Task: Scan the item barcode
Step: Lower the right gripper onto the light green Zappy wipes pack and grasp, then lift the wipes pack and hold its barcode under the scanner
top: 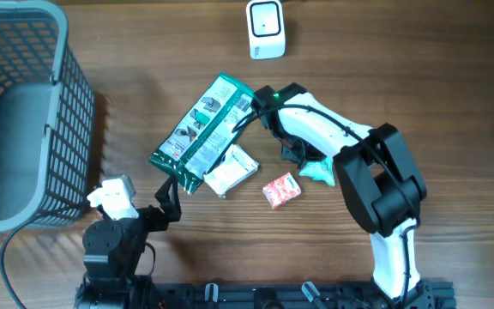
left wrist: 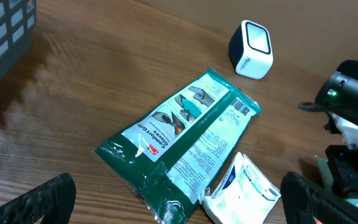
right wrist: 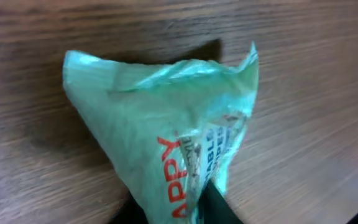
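The right claw [right wrist: 178,214] is clenched on one edge of a small crinkled teal plastic packet with red lettering [right wrist: 160,106], which fans out ahead of its fingers over the wooden desk [right wrist: 303,74]. The white box-shaped scanner [top: 266,28] stands well beyond that claw. The left claw [top: 168,204] is released, with a long green glove pack [top: 204,133] just ahead of it

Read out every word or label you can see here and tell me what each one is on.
"Comfort Grip Gloves": front of the green package.
"APPY": red letters, cut off, on the teal bag.
"ABLE": grey letters beside them, also cut off.
Too small or blurred to read: the green package's fine print and barcode digits, the white packet, the red packet, the side label on the scanner.
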You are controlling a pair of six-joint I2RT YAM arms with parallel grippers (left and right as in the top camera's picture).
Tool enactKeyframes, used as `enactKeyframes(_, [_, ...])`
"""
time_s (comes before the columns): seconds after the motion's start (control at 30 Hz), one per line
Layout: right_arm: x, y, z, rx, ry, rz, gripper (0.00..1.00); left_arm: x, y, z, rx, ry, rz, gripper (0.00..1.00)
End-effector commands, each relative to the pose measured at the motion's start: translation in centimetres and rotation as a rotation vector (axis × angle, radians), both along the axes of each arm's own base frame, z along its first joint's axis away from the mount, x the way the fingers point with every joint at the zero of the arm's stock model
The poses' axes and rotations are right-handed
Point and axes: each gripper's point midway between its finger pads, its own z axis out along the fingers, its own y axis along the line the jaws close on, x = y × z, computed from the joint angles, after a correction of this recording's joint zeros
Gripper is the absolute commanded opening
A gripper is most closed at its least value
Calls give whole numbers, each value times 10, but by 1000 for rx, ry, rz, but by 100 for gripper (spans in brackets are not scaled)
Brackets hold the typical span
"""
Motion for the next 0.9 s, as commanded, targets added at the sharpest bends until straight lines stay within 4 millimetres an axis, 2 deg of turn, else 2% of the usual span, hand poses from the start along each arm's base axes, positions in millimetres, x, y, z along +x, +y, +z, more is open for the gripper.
enactKeyframes(0.0, [-1, -2, -13, -1, 5, -10, 4, 1, 3, -1, -3, 0, 21, 100])
enactKeyframes(0.07, [3, 5, -10, 32, 10, 4, 4, 1, 3, -1, -3, 0, 21, 100])
enactKeyframes(0.2, [3, 74, 7, 444, 159, 145, 4, 1, 3, -1, -3, 0, 21, 100])
enactKeyframes(0.27, [-3, 126, 43, 799, 233, 269, 4, 1, 3, -1, -3, 0, 21, 100])
enactKeyframes(0.3, [-8, 148, 68, 998, 259, 324, 4, 1, 3, -1, -3, 0, 21, 100])
enactKeyframes(0.37, [-14, 166, 114, 1296, 289, 336, 4, 1, 3, -1, -3, 0, 21, 100])
enactKeyframes(0.43, [-11, 164, 143, 1493, 294, 328, 4, 1, 3, -1, -3, 0, 20, 100])
enactKeyframes(0.47, [-7, 159, 151, 1553, 292, 294, 4, 1, 3, -1, -3, 0, 21, 100])
enactKeyframes(0.57, [2, 141, 159, 1590, 324, 74, 4, 1, 3, -1, -3, 0, 21, 100])
enactKeyframes(0.63, [2, 133, 167, 1609, 378, -84, 5, 1, 3, -1, -3, 0, 21, 100])
enactKeyframes(0.77, [-8, 134, 188, 1694, 471, -217, 4, 1, 3, -1, -3, 0, 21, 100])
enactKeyframes(0.87, [-20, 132, 196, 1675, 562, -351, 4, 1, 3, -1, -3, 0, 20, 100])
